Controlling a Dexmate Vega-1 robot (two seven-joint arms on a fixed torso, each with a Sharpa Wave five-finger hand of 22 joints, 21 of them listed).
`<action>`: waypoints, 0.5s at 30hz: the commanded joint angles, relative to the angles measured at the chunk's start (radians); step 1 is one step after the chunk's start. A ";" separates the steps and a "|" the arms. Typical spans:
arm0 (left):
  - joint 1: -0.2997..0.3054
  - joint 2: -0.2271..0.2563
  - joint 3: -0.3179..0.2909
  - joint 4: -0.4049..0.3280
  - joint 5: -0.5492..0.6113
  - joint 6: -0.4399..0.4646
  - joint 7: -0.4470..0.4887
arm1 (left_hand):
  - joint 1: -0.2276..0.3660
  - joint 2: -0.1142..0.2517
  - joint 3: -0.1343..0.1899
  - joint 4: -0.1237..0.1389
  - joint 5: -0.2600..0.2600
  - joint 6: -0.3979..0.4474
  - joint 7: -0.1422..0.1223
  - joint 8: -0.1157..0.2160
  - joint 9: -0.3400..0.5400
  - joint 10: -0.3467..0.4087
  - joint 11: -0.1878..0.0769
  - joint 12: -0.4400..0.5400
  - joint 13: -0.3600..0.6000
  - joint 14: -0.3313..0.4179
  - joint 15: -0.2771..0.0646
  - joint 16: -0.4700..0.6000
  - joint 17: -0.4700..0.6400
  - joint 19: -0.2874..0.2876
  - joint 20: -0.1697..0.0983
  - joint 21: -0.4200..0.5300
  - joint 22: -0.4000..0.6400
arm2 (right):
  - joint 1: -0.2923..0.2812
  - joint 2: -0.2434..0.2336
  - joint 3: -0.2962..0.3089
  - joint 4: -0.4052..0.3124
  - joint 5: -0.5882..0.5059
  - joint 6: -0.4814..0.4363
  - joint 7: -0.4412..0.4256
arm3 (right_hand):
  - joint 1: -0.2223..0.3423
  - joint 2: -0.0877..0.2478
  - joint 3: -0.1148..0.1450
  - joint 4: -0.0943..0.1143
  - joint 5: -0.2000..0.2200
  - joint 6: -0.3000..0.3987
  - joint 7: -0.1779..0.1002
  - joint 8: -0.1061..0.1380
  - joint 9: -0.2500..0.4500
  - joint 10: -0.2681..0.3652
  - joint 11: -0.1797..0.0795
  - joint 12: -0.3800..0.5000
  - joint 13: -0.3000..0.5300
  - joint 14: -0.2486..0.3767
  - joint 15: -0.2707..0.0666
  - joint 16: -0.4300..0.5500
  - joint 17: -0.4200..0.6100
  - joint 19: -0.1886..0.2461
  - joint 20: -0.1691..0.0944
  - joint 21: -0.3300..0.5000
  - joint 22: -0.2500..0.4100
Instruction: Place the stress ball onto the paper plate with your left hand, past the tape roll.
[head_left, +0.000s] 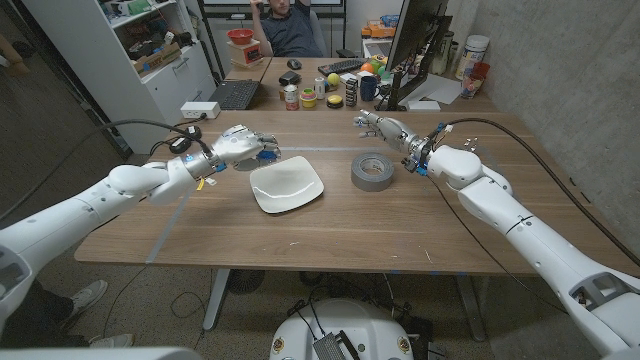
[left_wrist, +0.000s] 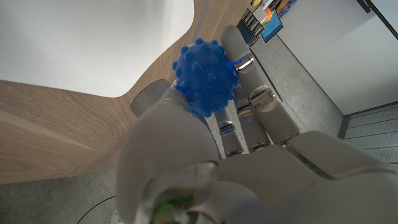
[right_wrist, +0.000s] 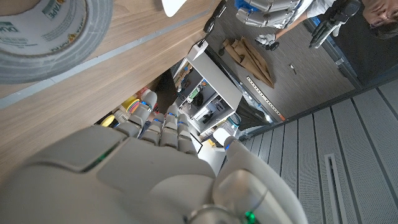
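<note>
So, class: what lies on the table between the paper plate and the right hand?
The tape roll lies between the paper plate and the right hand, seen in the head view.

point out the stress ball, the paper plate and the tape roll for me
stress ball (left_wrist: 205, 78), left wrist view, middle of the blue knobbly surface held in the left hand's fingers
paper plate (head_left: 286, 186), head view, bare white centre of the dish
tape roll (head_left: 371, 178), head view, grey outer wall facing the camera
</note>
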 joint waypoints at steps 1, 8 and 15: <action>-0.069 -0.054 0.102 0.119 -0.042 -0.011 -0.071 | 0.007 0.000 0.004 0.003 0.003 0.012 0.002 0.010 0.005 0.094 -0.080 0.006 -0.003 0.179 -0.253 -0.008 0.000 -0.008 -0.022 -0.003 0.001 | 0.031 -0.022 -0.017 -0.008 -0.024 -0.041 -0.010 | 0.002 0.047 0.000 -0.005 0.006 0.008 -0.020 0.005 0.003 0.004 0.001 0.003 0.003 0.010 0.021 -0.001 -0.002 0.005 -0.035 -0.004 0.003; -0.090 -0.070 0.137 0.163 -0.061 -0.019 -0.085 | 0.006 0.000 0.003 0.004 0.002 0.014 0.002 0.012 0.007 0.100 -0.083 0.005 -0.005 0.185 -0.253 -0.014 -0.003 -0.010 -0.021 -0.006 0.001 | 0.045 -0.029 -0.022 -0.005 -0.030 -0.051 -0.014 | 0.003 0.045 0.000 -0.006 0.006 0.011 -0.033 0.005 0.003 0.003 0.001 0.002 0.003 0.013 0.024 -0.002 -0.002 0.007 -0.031 -0.008 0.003; -0.123 -0.105 0.178 0.235 -0.081 -0.047 -0.071 | 0.006 -0.001 0.003 0.005 0.002 0.021 0.009 0.016 0.008 0.111 -0.086 0.004 -0.011 0.191 -0.253 -0.022 -0.006 -0.010 -0.020 -0.009 0.001 | 0.063 -0.030 -0.031 0.010 -0.030 -0.048 -0.005 | 0.004 0.042 0.000 -0.007 0.006 0.012 -0.046 0.005 0.004 -0.001 0.005 0.000 0.003 0.015 0.036 -0.003 -0.002 0.005 -0.023 -0.013 0.003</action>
